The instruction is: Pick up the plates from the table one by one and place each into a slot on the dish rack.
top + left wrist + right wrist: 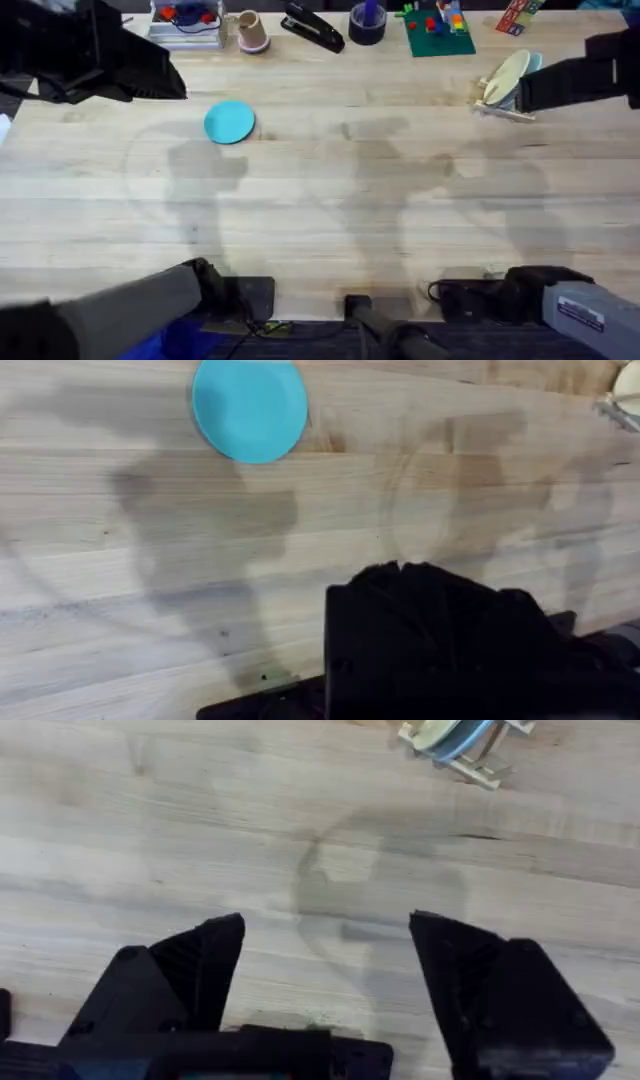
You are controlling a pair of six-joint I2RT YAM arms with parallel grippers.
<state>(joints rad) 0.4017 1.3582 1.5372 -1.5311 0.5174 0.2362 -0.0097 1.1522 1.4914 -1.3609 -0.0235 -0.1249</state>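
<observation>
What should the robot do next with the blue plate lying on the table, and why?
Probably the left arm should move toward the turquoise plate to pick it up. It lies flat and alone on the table, on the left side, while the dish rack at the far right already holds plates.

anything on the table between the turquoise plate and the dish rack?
No. In the overhead view the stretch of table between the turquoise plate and the dish rack is bare wood with only shadows; the clutter sits farther back.

i work at a lab bench: a butcher-block table [330, 210] with a stapler [313, 27], tan mug [367, 24] and toy bricks [438, 25] along its far edge.
</observation>
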